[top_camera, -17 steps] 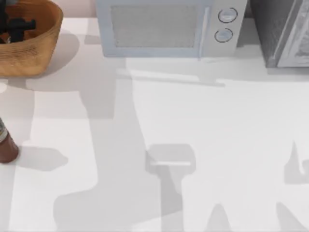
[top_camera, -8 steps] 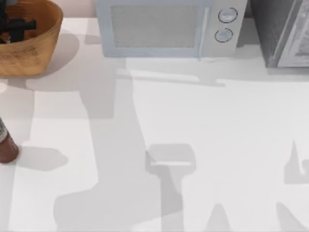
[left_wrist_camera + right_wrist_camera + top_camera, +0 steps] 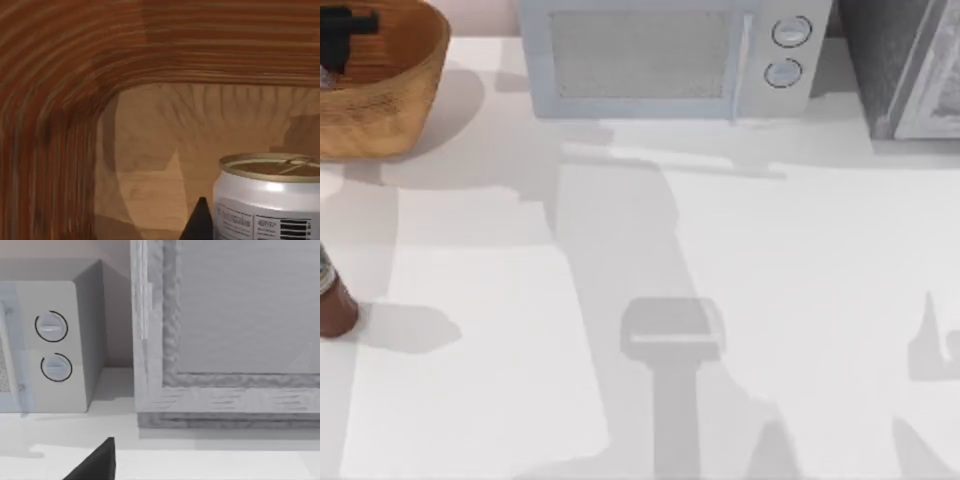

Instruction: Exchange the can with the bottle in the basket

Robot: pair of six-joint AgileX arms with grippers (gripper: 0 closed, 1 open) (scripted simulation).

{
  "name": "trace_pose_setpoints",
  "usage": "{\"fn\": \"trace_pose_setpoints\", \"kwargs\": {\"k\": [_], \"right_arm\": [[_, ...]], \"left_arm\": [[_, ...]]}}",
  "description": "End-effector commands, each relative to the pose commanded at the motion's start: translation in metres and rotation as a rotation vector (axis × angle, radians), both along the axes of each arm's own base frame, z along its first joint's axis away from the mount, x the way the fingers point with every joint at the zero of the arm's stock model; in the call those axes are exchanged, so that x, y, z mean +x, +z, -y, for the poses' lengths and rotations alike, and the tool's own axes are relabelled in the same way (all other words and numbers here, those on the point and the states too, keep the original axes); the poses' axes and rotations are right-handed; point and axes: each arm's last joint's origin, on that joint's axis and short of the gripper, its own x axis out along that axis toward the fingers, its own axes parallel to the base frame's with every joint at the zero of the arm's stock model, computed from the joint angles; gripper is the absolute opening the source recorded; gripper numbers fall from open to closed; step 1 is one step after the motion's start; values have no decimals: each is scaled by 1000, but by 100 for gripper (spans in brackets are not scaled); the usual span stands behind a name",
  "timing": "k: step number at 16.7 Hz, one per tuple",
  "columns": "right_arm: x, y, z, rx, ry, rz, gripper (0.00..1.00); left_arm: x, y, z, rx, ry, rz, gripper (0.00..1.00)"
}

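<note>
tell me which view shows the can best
The left wrist view: the can sits close up inside the basket, its gold top and printed white side plain. In the top view, the left claw sits low in the basket at the table's far left, where the can can't be made out.

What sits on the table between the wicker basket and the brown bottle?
Nothing: in the top view, bare white tabletop with shadows separates the basket from the bottle.

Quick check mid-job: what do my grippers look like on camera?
The left gripper is matte black and blocky with a short crossbar. The right gripper appears as a plain black wedge tapering to a point. No markings or cables visible on either.
</note>
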Motion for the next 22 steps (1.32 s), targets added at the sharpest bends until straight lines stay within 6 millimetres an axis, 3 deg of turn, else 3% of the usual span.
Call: {"fn": "trace_pose_setpoints", "kwargs": {"k": [3, 5, 8, 10, 13, 15, 18, 22], "right_arm": [[0, 0, 0, 0, 0, 0, 100], [0, 0, 0, 0, 0, 0, 100], [0, 0, 0, 0, 0, 0, 100], [0, 0, 0, 0, 0, 0, 100], [0, 0, 0, 0, 0, 0, 100], [0, 0, 0, 0, 0, 0, 100], [0, 0, 0, 0, 0, 0, 100], [0, 0, 0, 0, 0, 0, 100]], "left_arm": [[-41, 52, 15, 62, 7, 102, 0], [-85, 88, 26, 98, 10, 196, 0], [-176, 128, 41, 134, 19, 377, 0], [-242, 132, 48, 143, 26, 507, 0], [-325, 104, 55, 136, 36, 694, 0], [-364, 71, 57, 121, 40, 808, 0], [-396, 19, 59, 90, 38, 955, 0], [-410, -31, 60, 50, 24, 1100, 0]]}}
